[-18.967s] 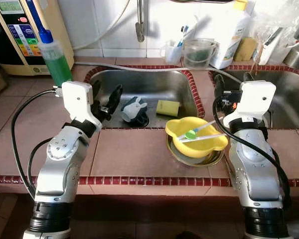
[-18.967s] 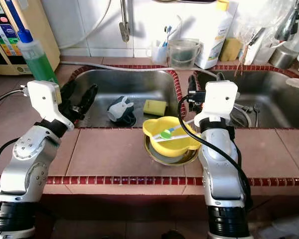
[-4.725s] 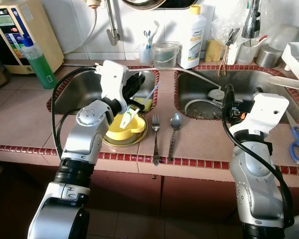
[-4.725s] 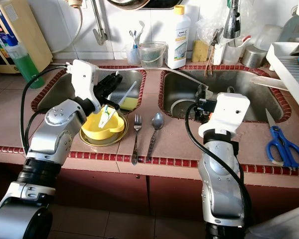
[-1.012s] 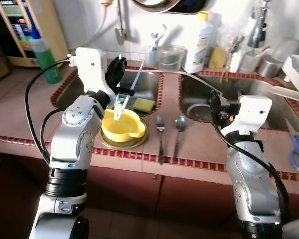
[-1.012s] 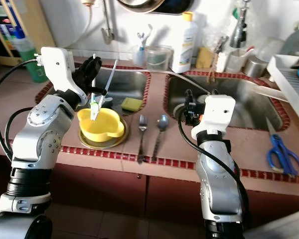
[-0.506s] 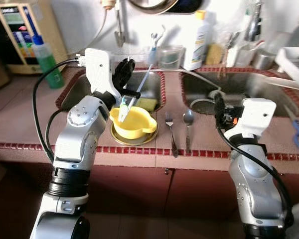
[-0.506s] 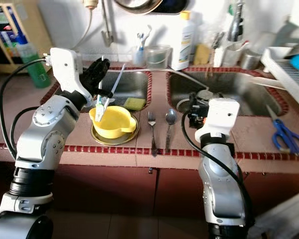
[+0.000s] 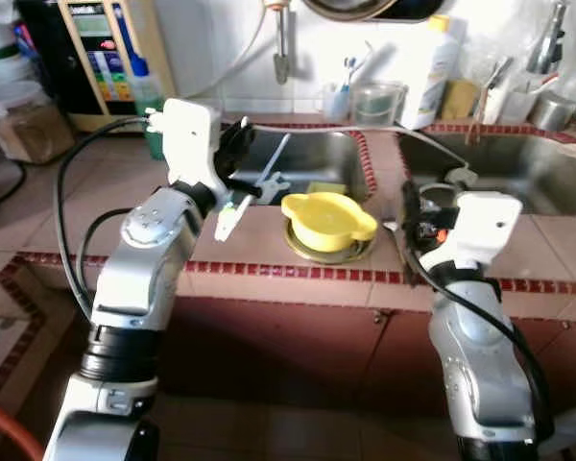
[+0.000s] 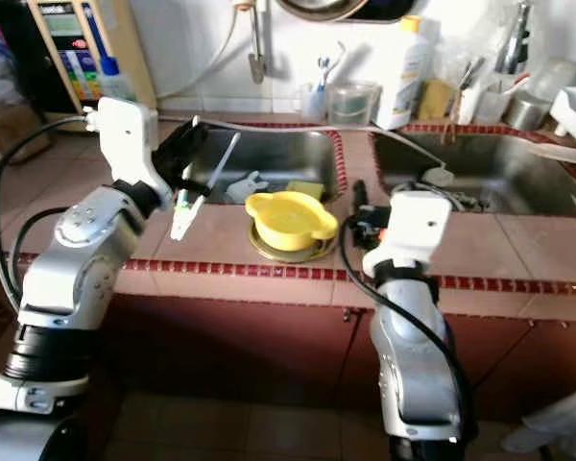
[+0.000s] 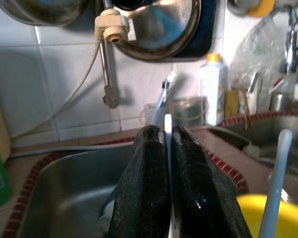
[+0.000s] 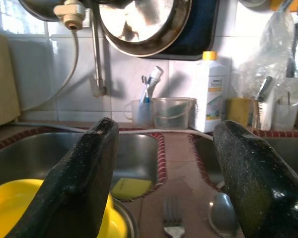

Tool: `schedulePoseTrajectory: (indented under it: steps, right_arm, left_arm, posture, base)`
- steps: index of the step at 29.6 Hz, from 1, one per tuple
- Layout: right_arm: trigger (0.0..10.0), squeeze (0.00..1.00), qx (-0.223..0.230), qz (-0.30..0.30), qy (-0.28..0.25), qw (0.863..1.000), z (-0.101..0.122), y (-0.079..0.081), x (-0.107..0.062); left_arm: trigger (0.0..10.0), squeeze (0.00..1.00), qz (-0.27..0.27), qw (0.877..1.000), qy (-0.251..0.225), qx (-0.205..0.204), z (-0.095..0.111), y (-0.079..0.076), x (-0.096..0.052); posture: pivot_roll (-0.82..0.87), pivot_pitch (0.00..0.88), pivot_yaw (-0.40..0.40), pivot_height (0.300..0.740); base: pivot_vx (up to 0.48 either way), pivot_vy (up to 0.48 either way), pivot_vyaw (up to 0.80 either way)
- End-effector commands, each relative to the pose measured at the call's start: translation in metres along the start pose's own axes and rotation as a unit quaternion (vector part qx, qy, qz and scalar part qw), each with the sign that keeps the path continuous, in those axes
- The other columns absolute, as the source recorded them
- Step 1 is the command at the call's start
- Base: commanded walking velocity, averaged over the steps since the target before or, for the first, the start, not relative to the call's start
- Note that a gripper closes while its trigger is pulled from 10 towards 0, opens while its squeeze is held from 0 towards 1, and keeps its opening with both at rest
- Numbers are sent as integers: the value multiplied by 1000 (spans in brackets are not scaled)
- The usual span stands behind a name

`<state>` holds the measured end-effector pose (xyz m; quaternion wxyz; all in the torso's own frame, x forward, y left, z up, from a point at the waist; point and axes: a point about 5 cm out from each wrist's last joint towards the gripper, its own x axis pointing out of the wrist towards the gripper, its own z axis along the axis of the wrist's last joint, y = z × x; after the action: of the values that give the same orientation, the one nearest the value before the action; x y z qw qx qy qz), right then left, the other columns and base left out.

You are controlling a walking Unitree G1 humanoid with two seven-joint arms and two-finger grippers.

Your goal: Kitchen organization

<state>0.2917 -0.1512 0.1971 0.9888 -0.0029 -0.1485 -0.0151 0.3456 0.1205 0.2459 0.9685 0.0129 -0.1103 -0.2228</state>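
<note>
Your left gripper (image 9: 238, 182) is clenched on what looks like training chopsticks (image 9: 252, 189), held above the counter (image 9: 259, 245) left of the yellow bowl (image 9: 328, 220). Right gripper (image 12: 161, 193) hangs released.

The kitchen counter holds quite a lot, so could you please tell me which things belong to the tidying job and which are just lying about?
In the job:
- left gripper, shut on the training chopsticks
- yellow bowl on its steel plate
- fork and spoon, by the open right gripper

Lying about:
- yellow sponge
- white detergent bottle
- toothbrush cup
</note>
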Motion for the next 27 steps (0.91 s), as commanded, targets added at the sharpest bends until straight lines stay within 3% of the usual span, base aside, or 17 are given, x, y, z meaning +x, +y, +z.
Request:
schedulePoseTrajectory:
  steps: [1, 9, 27]
  right_arm:
    - [10000, 0, -5, -9, -4, 1000, 3, -4, -1]
    - [10000, 0, -4, -9, -2, 1000, 3, -4, -3]
    - [10000, 0, -4, -7, 0, 1000, 2, -3, -3]
  left_arm:
    - [10000, 0, -28, 999, 6, 17, -1, -6, 1]
    - [10000, 0, -62, 997, 13, 31, -4, -9, 0]
    - [10000, 0, -76, 997, 18, 27, -7, -11, -1]
  posture:
    - [-119, 0, 55, 703]
    - [-122, 0, 58, 703]
    - [-126, 0, 54, 703]
  base:
    - [0, 0, 0]
    - [0, 0, 0]
    - [352, 0, 0]
